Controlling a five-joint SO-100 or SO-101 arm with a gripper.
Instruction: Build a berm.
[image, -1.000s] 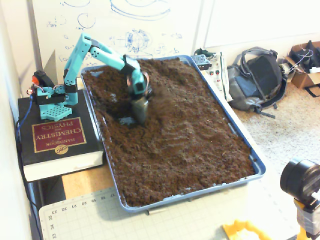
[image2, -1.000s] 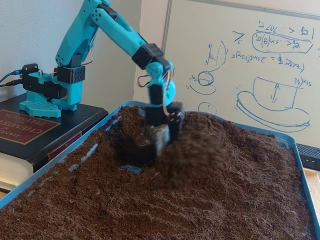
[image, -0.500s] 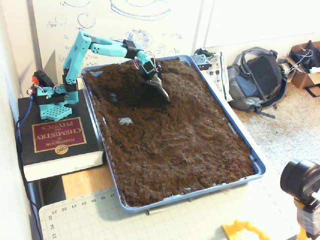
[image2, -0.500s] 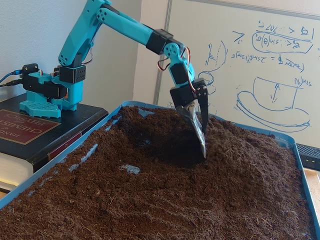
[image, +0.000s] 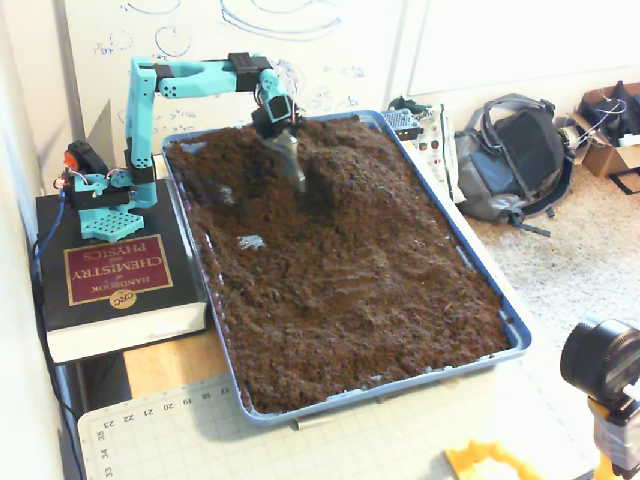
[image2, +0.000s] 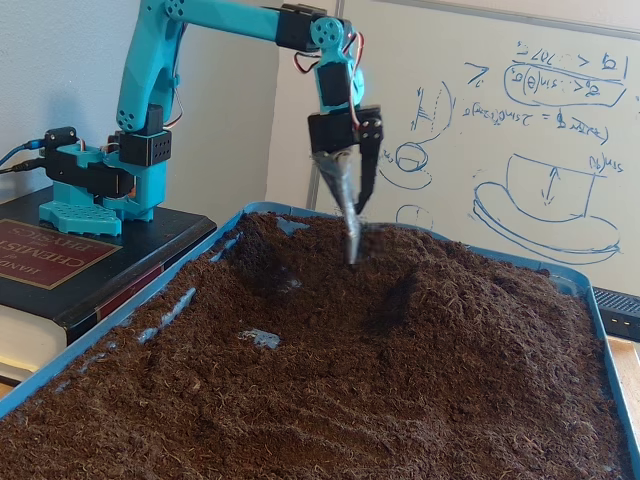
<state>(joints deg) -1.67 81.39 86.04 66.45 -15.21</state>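
A: Where does the claw stand?

B: The claw (image2: 352, 240) hangs point-down from the teal arm (image2: 225, 15) over the far end of the blue tray (image: 480, 270), its tip just at the soil (image2: 330, 400) surface. In the higher fixed view it shows as a grey blade (image: 295, 170) near the tray's top edge.

A: Open or closed? Carrying anything?

B: The two fingers lie close together, tapering to one narrow tip. No clod or object is visible between them, though soil dust on the blade is too fine to judge.

A: And the berm?

B: The berm (image2: 450, 290) is a raised hump of dark soil at the far end of the tray, just right of the claw in the low view, with a hollow (image2: 270, 275) on the claw's left. From above, the berm (image: 345, 165) sits toward the tray's upper part.

A: Arm base?

B: Mounted on a thick black book (image: 115, 285) beside the tray. A whiteboard (image2: 500, 120) with blue sketches stands behind.
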